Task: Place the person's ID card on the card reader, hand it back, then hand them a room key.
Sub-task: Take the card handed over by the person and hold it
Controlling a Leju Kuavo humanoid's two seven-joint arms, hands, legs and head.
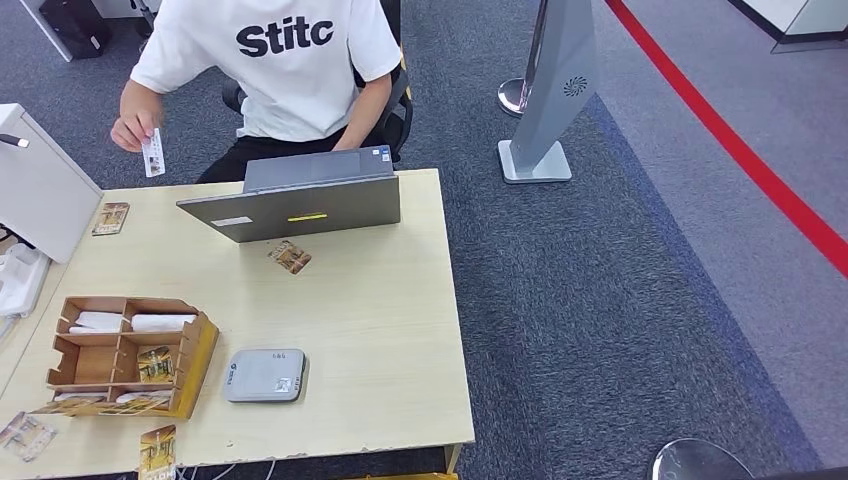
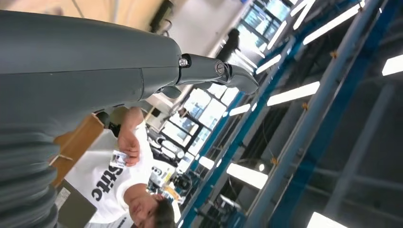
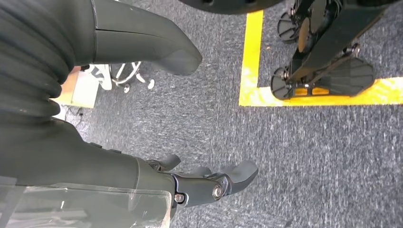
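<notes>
Head view. Light wooden surface (image 1: 380,330) in front of me. A person (image 1: 290,60) in a white printed shirt sits at its far side behind a grey laptop (image 1: 300,205). Their hand (image 1: 135,128) is raised off the far left corner, pinching the ID card (image 1: 153,152) upright, clear of the surface. The grey card reader (image 1: 265,375) lies flat near my edge, well apart from that card. Just left of the reader stands a cardboard organizer (image 1: 125,355) with room key cards (image 1: 155,365) in its compartments. More patterned cards lie loose: one (image 1: 290,257) just in front of the laptop, one (image 1: 110,218) by the far left corner, others along the near left edge. A white box (image 1: 40,185) stands at the left.

Left wrist view. My left hand (image 2: 209,76) is raised, fingers (image 2: 237,78) stretched out and apart, nothing in it. Beyond it the person holds the ID card (image 2: 118,159) against their shirt front, well apart from my hand, no contact. Ceiling lights and blue beams behind.

Right wrist view. My right hand (image 3: 199,183) hangs over grey carpet (image 3: 309,156), thumb (image 3: 161,47) apart from the loosely extended fingers (image 3: 237,173), holding nothing. Yellow floor tape (image 3: 252,57) runs across the carpet beside it.
</notes>
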